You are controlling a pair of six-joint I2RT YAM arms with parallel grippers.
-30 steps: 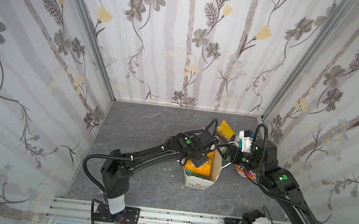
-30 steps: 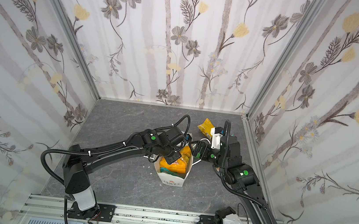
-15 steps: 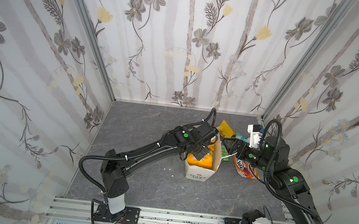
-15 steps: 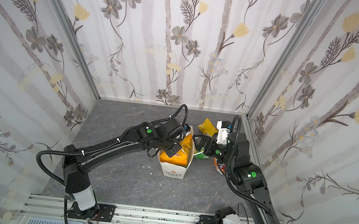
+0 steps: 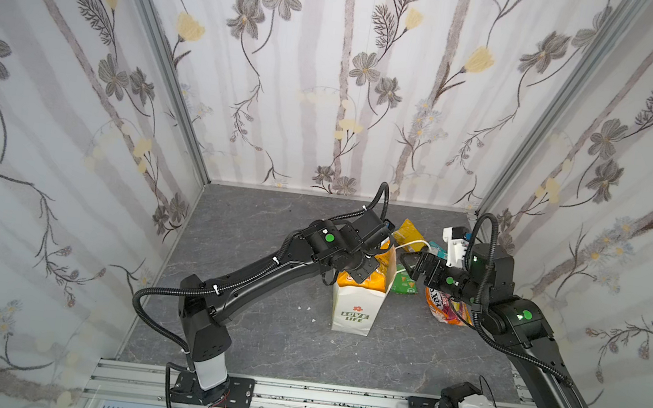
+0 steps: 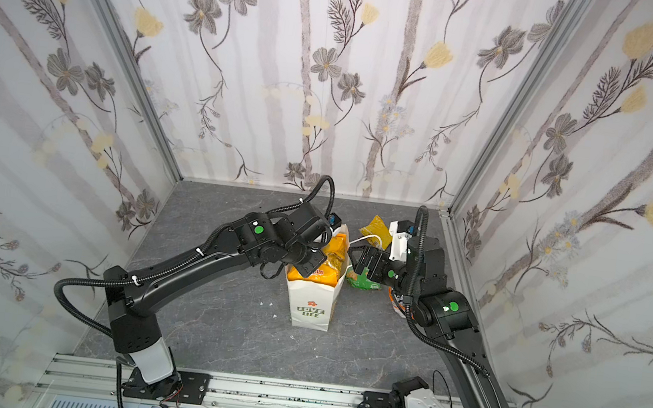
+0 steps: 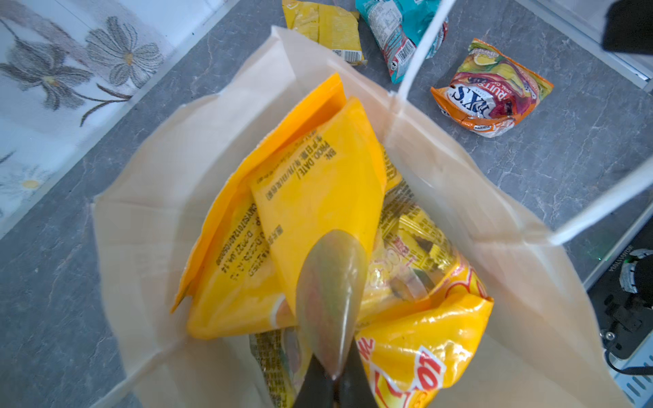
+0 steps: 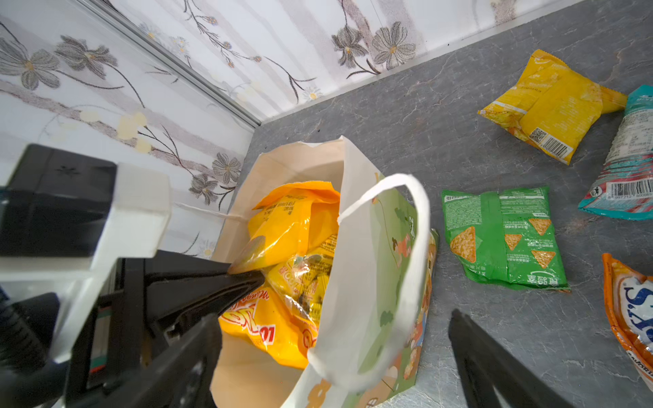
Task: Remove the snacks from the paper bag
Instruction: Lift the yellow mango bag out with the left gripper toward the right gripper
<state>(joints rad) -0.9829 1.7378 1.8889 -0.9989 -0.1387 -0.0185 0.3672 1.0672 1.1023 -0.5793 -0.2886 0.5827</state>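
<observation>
The white paper bag (image 5: 354, 313) (image 6: 311, 308) stands upright mid-table, its "LOVE LIFE" print facing front. My left gripper (image 5: 367, 268) (image 7: 331, 282) reaches into its mouth and is shut on the large orange-yellow pouch (image 7: 318, 183) (image 8: 289, 226), which sticks out above the rim. A second yellow packet (image 7: 417, 339) lies under it in the bag. My right gripper (image 5: 410, 265) (image 8: 332, 318) is open, its fingers just right of the bag, by its white cord handle (image 8: 406, 226).
Loose snacks lie right of the bag: a yellow packet (image 5: 407, 233) (image 8: 551, 106), a green one (image 5: 403, 283) (image 8: 501, 236), a teal one (image 8: 629, 162) and an orange, red-and-white one (image 5: 443, 306) (image 7: 491, 92). Walls close in behind and to the right.
The left gripper has drawn up and back with the pouch, which now stands higher out of the bag. The bag has come more upright. The right arm rose slightly.
</observation>
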